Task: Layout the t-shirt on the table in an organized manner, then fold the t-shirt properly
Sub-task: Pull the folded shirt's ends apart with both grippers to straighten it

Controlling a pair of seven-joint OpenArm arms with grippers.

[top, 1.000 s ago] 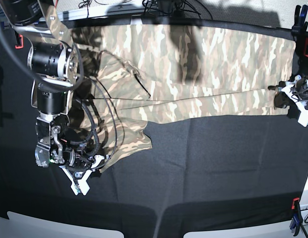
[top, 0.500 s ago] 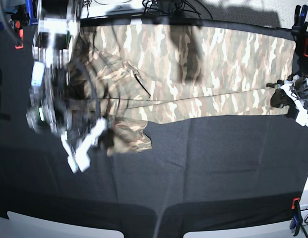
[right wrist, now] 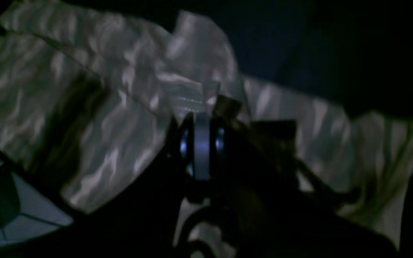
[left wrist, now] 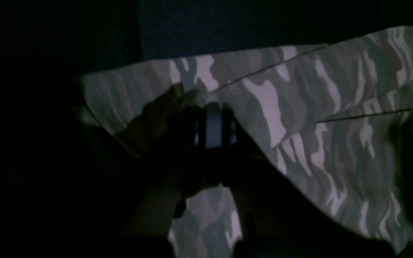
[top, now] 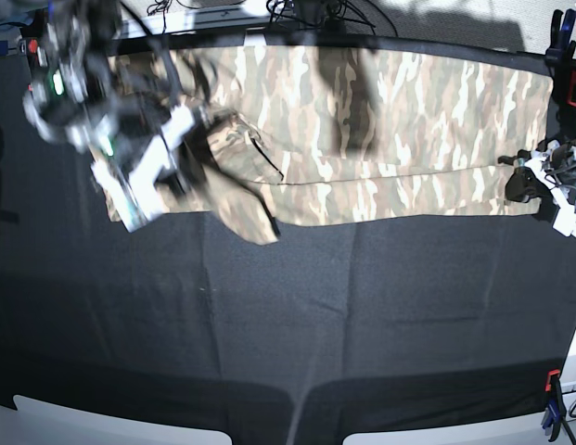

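Observation:
The camouflage t-shirt [top: 390,120] lies stretched along the far side of the black table [top: 362,315]. My right gripper [top: 190,134], blurred by motion at the far left, is shut on the shirt's sleeve, and a flap of fabric hangs below it. In the right wrist view the shut fingers [right wrist: 201,143] pinch a bunched fold of the t-shirt [right wrist: 102,136]. My left gripper [top: 524,181] sits at the right edge, shut on the shirt's near corner. In the left wrist view its fingers [left wrist: 212,125] clamp the folded edge of the t-shirt [left wrist: 335,143].
A red clamp [top: 33,46] holds the cloth at the far left. Dark clamps stand at the far right [top: 558,37] and the near right [top: 552,403]. Cables [top: 306,11] lie behind the table's far edge.
My right arm has swung from the near left up toward the far left, carrying the sleeve off the table and over the shirt's body. The left arm has stayed put.

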